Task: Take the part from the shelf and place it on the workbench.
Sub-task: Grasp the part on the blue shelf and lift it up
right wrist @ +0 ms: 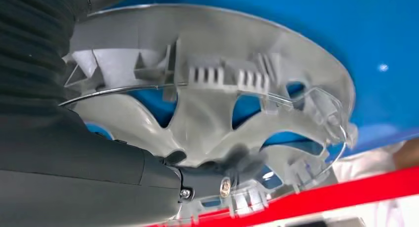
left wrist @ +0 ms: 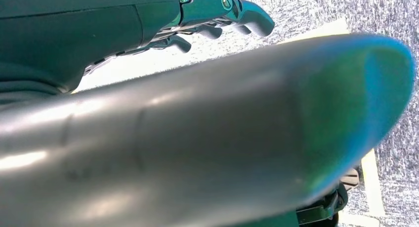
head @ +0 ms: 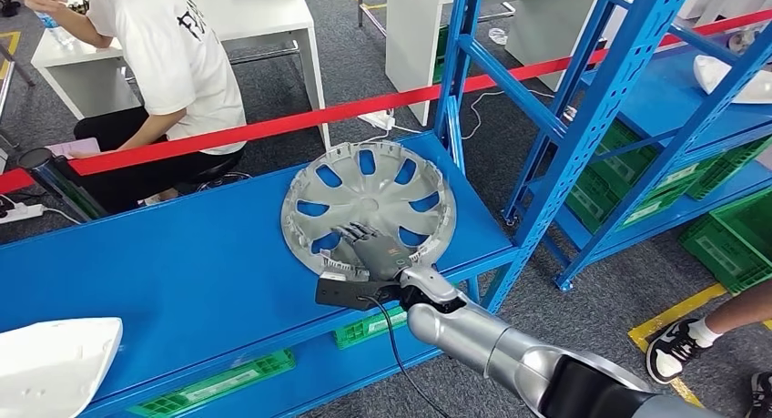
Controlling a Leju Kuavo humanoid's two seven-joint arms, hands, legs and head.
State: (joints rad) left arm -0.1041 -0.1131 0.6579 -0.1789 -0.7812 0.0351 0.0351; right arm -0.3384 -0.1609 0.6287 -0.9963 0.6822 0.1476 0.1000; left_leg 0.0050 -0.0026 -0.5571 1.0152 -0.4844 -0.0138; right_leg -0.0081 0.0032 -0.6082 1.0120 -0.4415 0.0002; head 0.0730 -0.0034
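Wheel cover [head: 369, 207] (grey plastic, spoked, inner side up w/ clips and wire ring showing) lies flat on the blue shelf [head: 182, 272], at the shelf's right end, near the front edge, just beside the blue upright [head: 455, 90]. Right hand [head: 369, 249] comes in over the front edge and sits on the cover's near rim, fingers reaching inward toward the hub; so the part lies straight ahead of and under the hand, hand on the near side. Right wrist view: fingers [right wrist: 222, 180] pressed onto a spoke near the center, thumb side hidden by the hand's own cover, can't tell if thumb is hooked under the rim. So touching, prob. starting a grip, but closed-on-it vs just resting: can't tell. Cover is round, no long axis; what matters is rim edge facing the hand and the flat lie, needs a pinch over the rim or through a spoke gap, then lift up and back toward the robot. Left hand [left wrist: 217, 14] hangs over grey floor, fingers loosely curled apart, holds nothing; far from the part, right arm clearly nearer. Person seated behind red barrier tape [head: 273, 127], beyond the shelf's far edge. White panel [head: 55, 363] at the shelf's front-left corner, well apart from the cover. Desk for drop-off can't be identified here.
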